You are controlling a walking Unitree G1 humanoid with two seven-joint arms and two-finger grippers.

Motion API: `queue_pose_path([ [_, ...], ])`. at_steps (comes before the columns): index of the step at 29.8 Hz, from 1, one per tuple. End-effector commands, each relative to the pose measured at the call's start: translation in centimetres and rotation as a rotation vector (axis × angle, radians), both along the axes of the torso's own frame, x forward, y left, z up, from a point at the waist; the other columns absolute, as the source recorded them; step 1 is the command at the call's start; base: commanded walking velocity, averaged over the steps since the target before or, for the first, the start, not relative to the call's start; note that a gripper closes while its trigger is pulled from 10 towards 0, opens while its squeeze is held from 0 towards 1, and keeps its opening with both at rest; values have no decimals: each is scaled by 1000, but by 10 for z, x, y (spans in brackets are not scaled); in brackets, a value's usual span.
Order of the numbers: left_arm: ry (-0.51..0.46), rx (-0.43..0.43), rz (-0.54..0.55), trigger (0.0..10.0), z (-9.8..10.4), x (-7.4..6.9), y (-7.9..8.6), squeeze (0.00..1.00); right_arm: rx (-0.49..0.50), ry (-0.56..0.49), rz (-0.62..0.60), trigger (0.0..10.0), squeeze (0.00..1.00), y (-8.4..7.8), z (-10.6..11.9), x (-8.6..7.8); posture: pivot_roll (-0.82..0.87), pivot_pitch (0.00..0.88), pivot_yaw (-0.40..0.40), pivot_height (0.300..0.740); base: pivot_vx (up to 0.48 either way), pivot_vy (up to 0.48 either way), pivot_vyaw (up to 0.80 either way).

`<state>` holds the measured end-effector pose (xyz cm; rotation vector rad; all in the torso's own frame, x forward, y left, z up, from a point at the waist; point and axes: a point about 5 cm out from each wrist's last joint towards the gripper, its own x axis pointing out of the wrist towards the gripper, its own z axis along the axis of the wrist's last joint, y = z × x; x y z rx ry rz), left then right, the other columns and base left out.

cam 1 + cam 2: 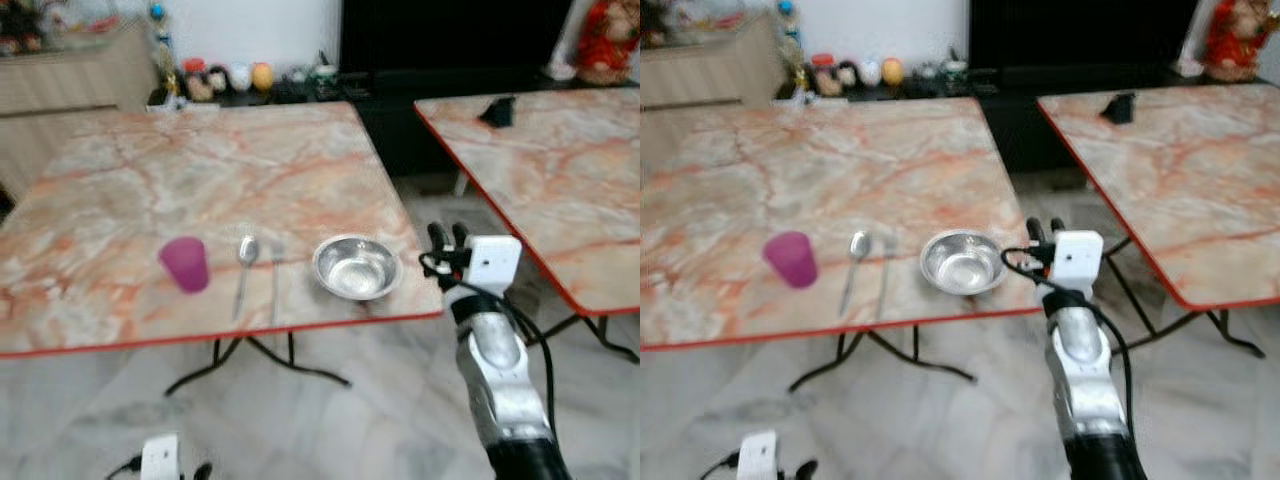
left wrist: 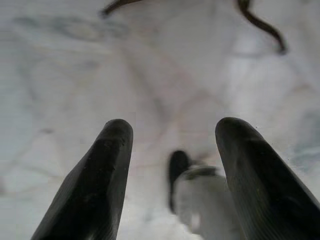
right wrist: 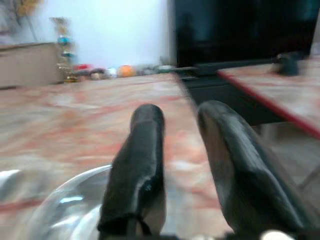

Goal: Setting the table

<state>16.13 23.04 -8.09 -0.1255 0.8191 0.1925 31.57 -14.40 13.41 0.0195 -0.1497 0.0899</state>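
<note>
1. Right gripper [image 1: 447, 238] hovers just beside the metal bowl [image 1: 357, 267], fingers parted, holding nothing.
2. Spoon [image 1: 245, 262] and purple cup [image 1: 185, 264] lie to the left of the bowl on the marble table [image 1: 200, 160].
3. Left gripper [image 2: 170, 150] hangs spread over the floor.

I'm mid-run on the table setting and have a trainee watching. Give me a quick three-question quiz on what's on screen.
1. True or false: the purple cup stands to the robot's left of the spoon.
2. Which claw is raised beside the table edge near the metal bowl: A) left claw, B) right claw?
3. Fill in: a small ____ object sits on the second table.

Key: 1 true; 2 B; 3 black.
</note>
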Motion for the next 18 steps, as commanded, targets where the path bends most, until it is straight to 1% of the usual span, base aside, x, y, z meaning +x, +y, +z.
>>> queue_pose_path([
  [1, 0, -7, -10, 10000, -1, 1, -5, 0, 15, 8, -20, 10000, 0, -8, 1, 2, -72, 0, 44, 740, 0, 0, 0],
  [2, -1, -6, -11, 10000, -1, 1, -5, 0, 29, 13, -18, 10000, 0, -7, 1, 3, -72, 0, 44, 740, 0, 0, 0],
  [10, -5, -9, -10, 10000, -1, 0, -6, 0, 49, 26, -12, 10000, 0, -7, 0, 3, -70, 0, 43, 740, 0, 0, 0],
  [11, -2, -9, -11, 10000, -1, 0, -6, 0, 70, 34, -14, 10000, 1000, -8, -1, 3, -71, 0, 43, 740, 0, 0, 0],
  [13, -1, -10, -11, 10000, -1, 0, -6, 0, 86, 37, -17, 10000, 1000, -8, -2, 3, -71, 0, 43, 740, 0, 0, 0],
  [18, 2, -10, -13, 10000, -2, -1, -7, 0, 82, 45, -25, 10000, 1000, -10, -3, 4, -70, 0, 42, 740, 0, 0, 0],
])
